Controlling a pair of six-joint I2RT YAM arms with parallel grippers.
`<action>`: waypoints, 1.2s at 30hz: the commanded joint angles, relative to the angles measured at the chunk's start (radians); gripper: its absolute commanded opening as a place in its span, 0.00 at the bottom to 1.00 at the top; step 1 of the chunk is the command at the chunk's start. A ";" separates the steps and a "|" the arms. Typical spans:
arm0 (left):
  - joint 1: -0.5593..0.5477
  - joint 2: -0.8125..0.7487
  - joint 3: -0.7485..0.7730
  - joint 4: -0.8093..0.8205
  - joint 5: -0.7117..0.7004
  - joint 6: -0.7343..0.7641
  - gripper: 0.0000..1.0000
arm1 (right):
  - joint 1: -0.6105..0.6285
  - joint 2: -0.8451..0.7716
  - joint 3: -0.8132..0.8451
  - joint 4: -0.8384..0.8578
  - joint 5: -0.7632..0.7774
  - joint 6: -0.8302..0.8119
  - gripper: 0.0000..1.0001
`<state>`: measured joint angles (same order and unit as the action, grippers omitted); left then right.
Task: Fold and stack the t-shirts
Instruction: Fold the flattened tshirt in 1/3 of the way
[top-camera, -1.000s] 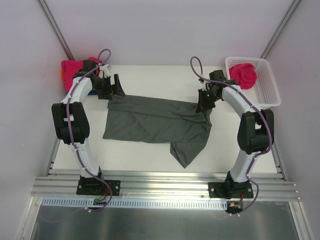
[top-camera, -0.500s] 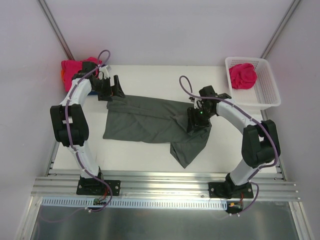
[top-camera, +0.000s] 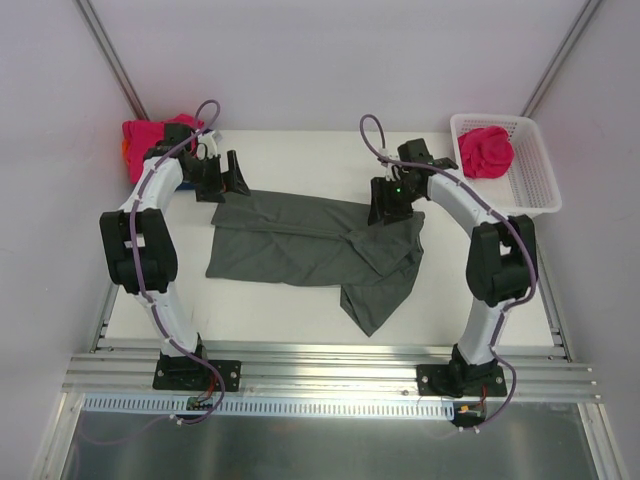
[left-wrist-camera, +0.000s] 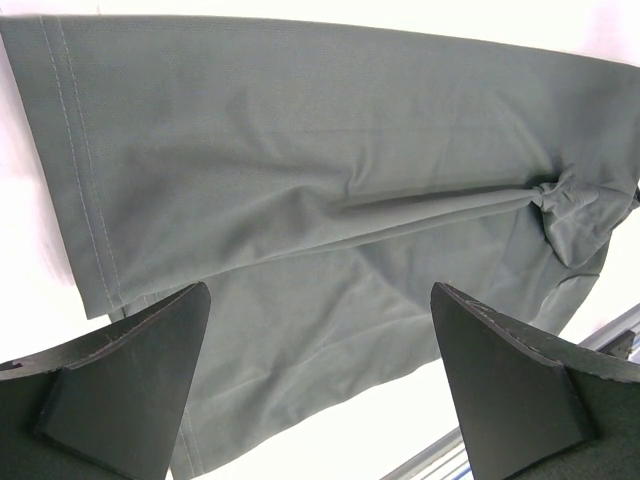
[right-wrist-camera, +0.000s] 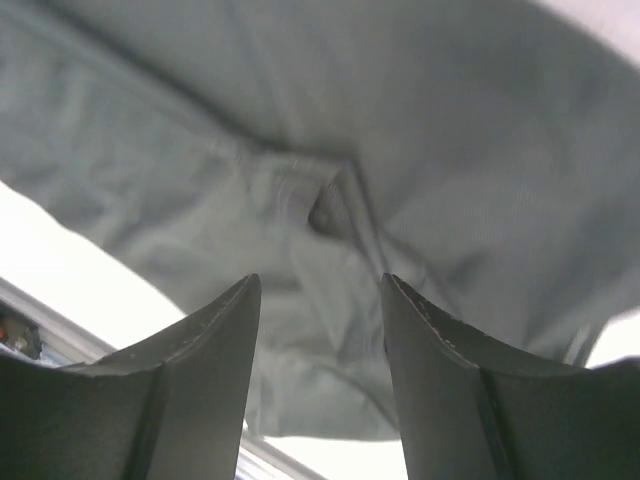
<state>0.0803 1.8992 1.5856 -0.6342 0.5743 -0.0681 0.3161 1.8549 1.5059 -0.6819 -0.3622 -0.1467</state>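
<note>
Top external view: we see the dark grey t-shirt (top-camera: 300, 245) spread wrinkled across the middle of the table (top-camera: 300, 150), with one flap trailing toward the lower right.
Left wrist view: only here do we make out the shirt's stitched hem at frame left and a bunched pucker at far right.
Right wrist view: a small creased fold lies just beyond the finger gap.
Left side: the left gripper (top-camera: 222, 178) hangs over the shirt's upper-left corner, jaws spread wide and holding nothing.
Right side: the right gripper (top-camera: 385, 205) is above the upper-right edge, jaws parted with no cloth between them.
Edges: a pink t-shirt (top-camera: 486, 150) is heaped in the white basket (top-camera: 540, 190) at upper right, and a second pink t-shirt (top-camera: 145, 135) is at the table's upper-left corner.
Open room: we see bare tabletop above the shirt between the grippers, and below its lower edge.
</note>
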 joint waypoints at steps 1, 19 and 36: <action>0.010 -0.066 -0.024 -0.012 0.013 -0.007 0.94 | 0.008 0.088 0.082 0.002 -0.015 -0.004 0.55; 0.030 -0.084 -0.039 -0.027 0.022 -0.007 0.94 | 0.067 0.319 0.246 -0.008 -0.001 0.018 0.53; 0.030 -0.061 0.002 -0.027 0.061 -0.030 0.94 | 0.307 -0.031 -0.067 -0.018 -0.026 0.139 0.53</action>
<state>0.1066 1.8713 1.5616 -0.6415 0.5961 -0.0841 0.6003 1.9018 1.4609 -0.6872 -0.3992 -0.0341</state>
